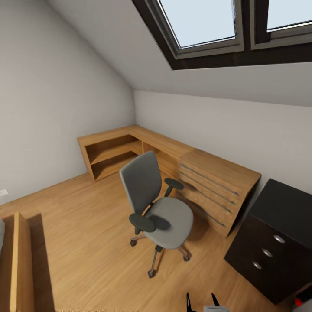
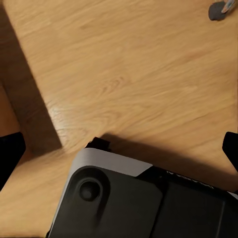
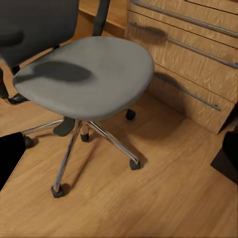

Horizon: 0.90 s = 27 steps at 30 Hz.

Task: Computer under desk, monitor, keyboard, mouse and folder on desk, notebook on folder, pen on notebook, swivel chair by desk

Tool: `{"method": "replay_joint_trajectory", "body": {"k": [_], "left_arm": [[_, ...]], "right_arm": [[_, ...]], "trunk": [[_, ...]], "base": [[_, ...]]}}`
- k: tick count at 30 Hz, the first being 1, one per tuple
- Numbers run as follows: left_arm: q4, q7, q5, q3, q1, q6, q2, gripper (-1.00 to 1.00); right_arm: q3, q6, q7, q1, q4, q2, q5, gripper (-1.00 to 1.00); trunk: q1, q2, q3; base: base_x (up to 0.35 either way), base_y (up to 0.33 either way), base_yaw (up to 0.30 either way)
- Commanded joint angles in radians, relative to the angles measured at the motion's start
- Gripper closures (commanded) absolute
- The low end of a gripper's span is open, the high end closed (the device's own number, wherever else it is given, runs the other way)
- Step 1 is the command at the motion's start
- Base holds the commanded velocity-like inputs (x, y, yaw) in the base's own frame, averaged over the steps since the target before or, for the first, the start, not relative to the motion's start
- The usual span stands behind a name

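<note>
— Where's the grey swivel chair with chrome legs (image 3: 84,74)?
— Just ahead of the right tool (image 3: 119,148) (fingers spread wide, empty), beside the L-shaped wooden table (image 1: 216,182).
— Left tool (image 2: 119,148)?
— Released too, over wooden floor (image 2: 129,74).

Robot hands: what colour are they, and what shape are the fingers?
In the head view, one hand shows two thin, pointed black fingers rising from a light grey body. Both wrist views show dark black finger pads at the picture edges. No cables or markings are visible on them.

Skylight (image 1: 203,21) above wood floor (image 1: 86,225), black cabinet (image 1: 277,242).
</note>
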Motion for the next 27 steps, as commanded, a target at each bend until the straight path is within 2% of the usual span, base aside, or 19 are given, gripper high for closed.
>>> {"method": "replay_joint_trajectory", "body": {"k": [1,12,15,19,27], "left_arm": [[0.0,0.006,0.008,-0.009,-0.001,-0.004,0.0,-1.0],[0.0,0.006,0.008,-0.01,-0.001,-0.004,0.0,-1.0],[0.0,0.006,0.008,-0.01,-0.001,-0.004,0.0,-1.0],[0.0,0.006,0.008,-0.01,-0.001,-0.004,0.0,-1.0],[0.0,0.006,0.009,-0.01,-0.001,-0.004,0.0,-1.0]], "right_arm": [[0.009,-0.002,-0.005,-0.001,0.0,0.0,-0.005,-1.0],[0.009,0.005,-0.002,-0.001,-0.001,-0.001,-0.005,-1.0],[0.009,0.029,-0.001,-0.001,-0.001,-0.001,-0.005,-1.0],[0.008,0.121,0.001,-0.001,-0.006,-0.001,-0.006,-1.0],[0.007,0.151,0.002,-0.001,-0.007,-0.001,-0.006,-1.0]], "trunk": [[0.001,-0.002,-0.002],[0.001,-0.002,-0.002],[0.001,-0.002,-0.002],[0.001,-0.002,-0.002],[0.001,-0.002,-0.002]], "base": [[0.0,0.0,0.286],[0.0,0.0,0.286],[0.0,0.0,0.286],[0.0,0.0,0.286],[0.0,0.0,0.287]]}}
